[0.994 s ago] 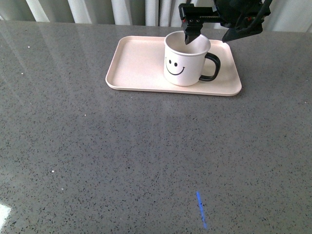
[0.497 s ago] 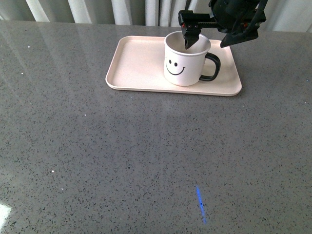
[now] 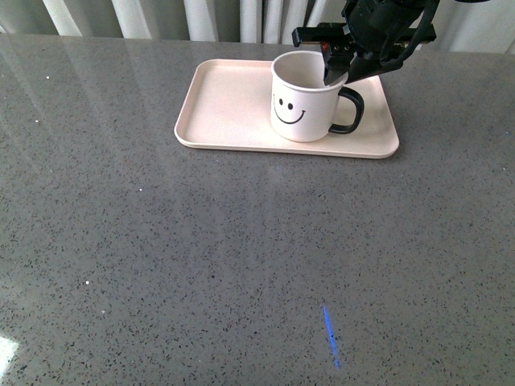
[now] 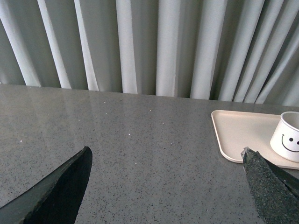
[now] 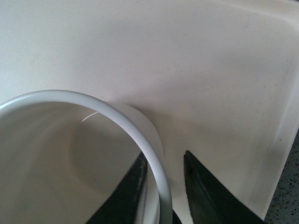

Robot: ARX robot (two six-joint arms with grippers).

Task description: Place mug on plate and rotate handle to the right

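Note:
The cream-white mug with its smiley face stands upright on the pale pink plate. Its black handle points right. My right gripper is open and straddles the mug's rim on the handle side, one finger inside and one outside. The right wrist view shows the mug's rim passing between the right gripper fingers, with gaps on both sides, above the plate. My left gripper is open over bare table, with the mug and plate off to one side.
The grey speckled table spreads wide in front of the plate. Pale curtains hang behind the table's far edge. A small blue mark lies on the table near the front.
My right gripper has drawn its fingers closer together around the mug's rim, on the handle side. The mug and plate have not moved.

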